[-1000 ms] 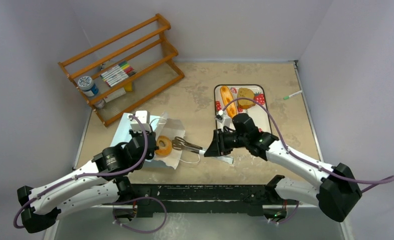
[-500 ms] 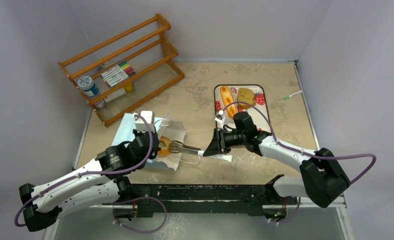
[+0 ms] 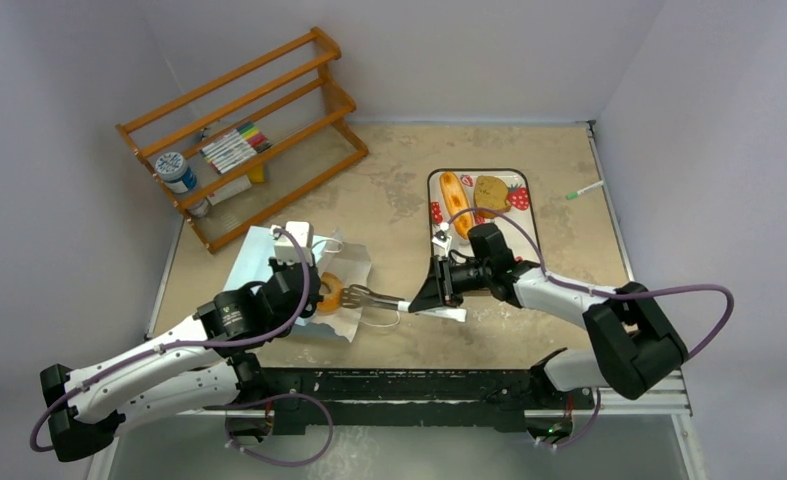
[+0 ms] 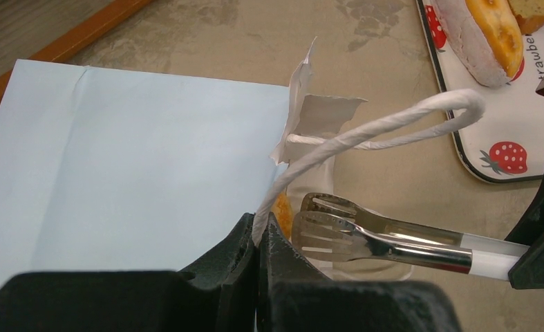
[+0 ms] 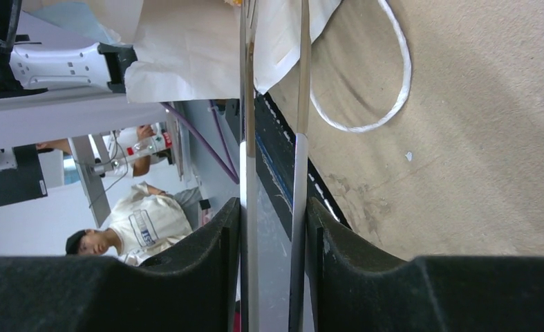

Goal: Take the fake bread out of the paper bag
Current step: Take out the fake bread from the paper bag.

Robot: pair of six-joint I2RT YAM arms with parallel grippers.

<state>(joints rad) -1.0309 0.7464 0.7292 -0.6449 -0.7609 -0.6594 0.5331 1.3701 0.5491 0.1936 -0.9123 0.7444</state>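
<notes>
Donut grab: left gripper [image 4: 258, 232] pinches shut on the white string handle [image 4: 366, 128] of the light blue paper bag [image 4: 137, 159]. The right gripper [image 5: 272, 228] grips silver metal tongs [image 4: 386, 242] (tips parted) at the golden ring-shaped donut [image 3: 329, 293] in the bag's mouth. Next, probably: squeeze, withdraw rightward.

The right gripper [image 5: 272, 214] clamps a pair of metal tongs [image 5: 247, 138], one arm pressed against each finger. The tongs reach left to the white paper of the paper bag [image 5: 186, 48], their tips at the golden donut. A white string handle [image 5: 400, 76] lies looped on the table [image 5: 476, 159], just on their near side.
</notes>
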